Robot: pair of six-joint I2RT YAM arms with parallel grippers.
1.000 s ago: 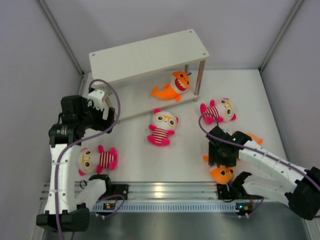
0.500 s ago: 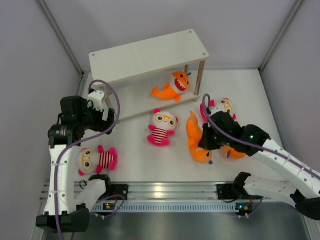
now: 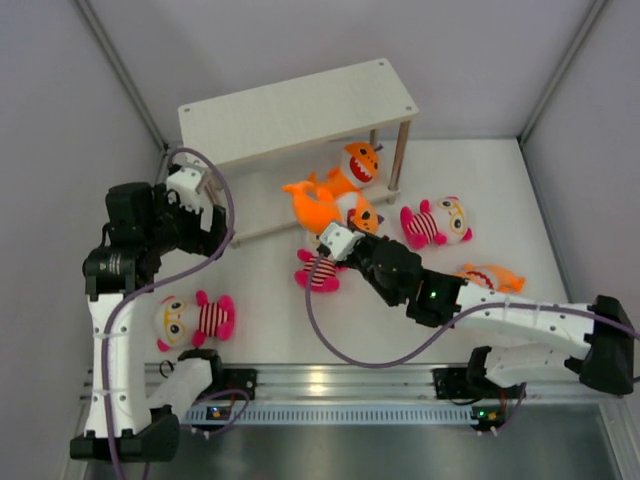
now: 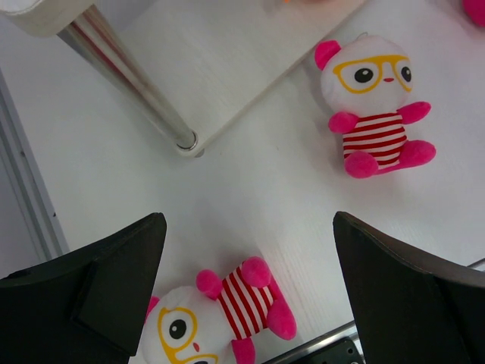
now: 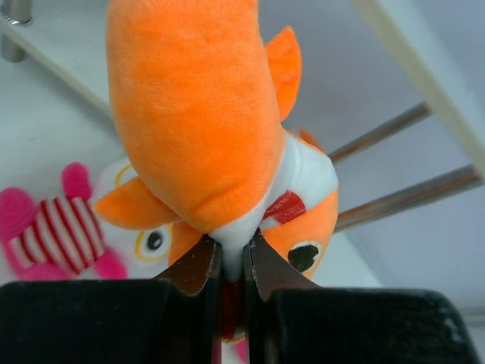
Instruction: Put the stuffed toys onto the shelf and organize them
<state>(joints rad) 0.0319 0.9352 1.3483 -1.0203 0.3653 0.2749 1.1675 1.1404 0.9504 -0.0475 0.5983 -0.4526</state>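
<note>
My right gripper (image 3: 338,232) is shut on an orange shark (image 3: 315,203) and holds it in the air at the front edge of the shelf's lower board (image 3: 265,208). In the right wrist view the jaws (image 5: 233,256) pinch white plush by the shark's (image 5: 197,114) mouth. A second shark (image 3: 357,163) lies on the lower board, a third (image 3: 490,277) on the table at right. Dolls lie at left (image 3: 195,318), middle (image 3: 318,272) and right (image 3: 440,221). My left gripper (image 3: 212,232) is open and empty, above the left doll (image 4: 216,318).
The shelf's top board (image 3: 300,110) is bare. Its front-left post (image 4: 129,83) stands close to my left gripper. The middle doll (image 4: 375,106) lies in front of the lower board. Grey walls close the table at left, right and back. A metal rail (image 3: 330,385) runs along the near edge.
My right gripper has lifted the shark from the near right of the table and carried it left and away, up to the shelf front. My left arm has shifted slightly left.
</note>
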